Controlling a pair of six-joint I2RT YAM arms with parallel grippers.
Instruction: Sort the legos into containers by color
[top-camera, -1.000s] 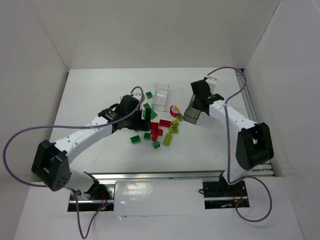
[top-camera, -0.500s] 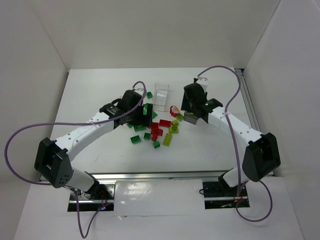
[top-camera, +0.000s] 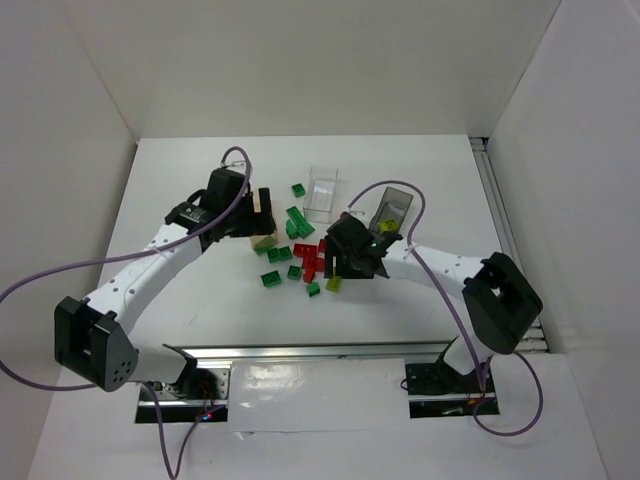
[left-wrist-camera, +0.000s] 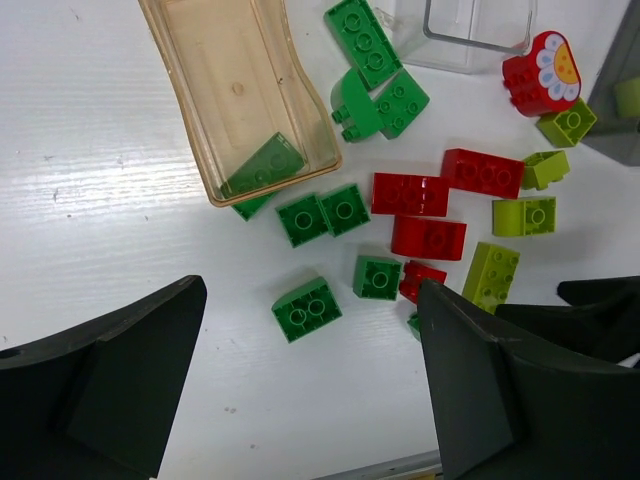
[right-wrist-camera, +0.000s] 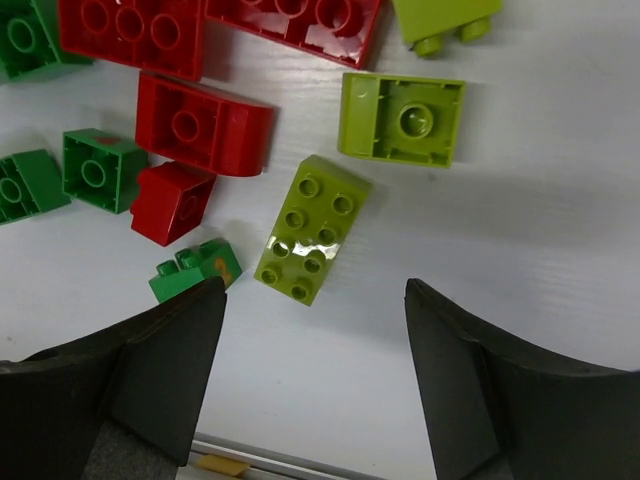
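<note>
Overhead, the legos (top-camera: 305, 262) lay scattered in a loose cluster at the middle of the white table (top-camera: 180, 160), with the 3 containers around its far side. The amber container (left-wrist-camera: 240, 95) lay just left of the cluster. 1 dark green brick (left-wrist-camera: 262, 165) showed through its near end, though whether it was inside or beneath could not be told. The clear container (top-camera: 322, 192) stood beyond the cluster. The smoky container (top-camera: 388, 212) stood to the right of that, with a yellow-green piece (top-camera: 385, 226) in it.

The left gripper (left-wrist-camera: 312, 290) hung above the table with its jaws spread wide and nothing between them. Below it lay several green bricks, among them a square green brick (left-wrist-camera: 306, 308) under the gap. To their right were 4 red bricks (left-wrist-camera: 428, 237), then yellow-green ones, and a red piece with a white-and-yellow face (left-wrist-camera: 540, 75) just beside the clear container.

The right gripper (right-wrist-camera: 315, 285) hung over the near right edge of the cluster, its jaws likewise parted and empty. A long yellow-green brick (right-wrist-camera: 312, 230), 8 studs up, lay on the table in line with the gap, apart from both fingers. Near it lay an upturned yellow-green square (right-wrist-camera: 402, 118), a curved red brick (right-wrist-camera: 203, 125), a small red cube (right-wrist-camera: 172, 203) and a small green piece (right-wrist-camera: 195, 270).
</note>
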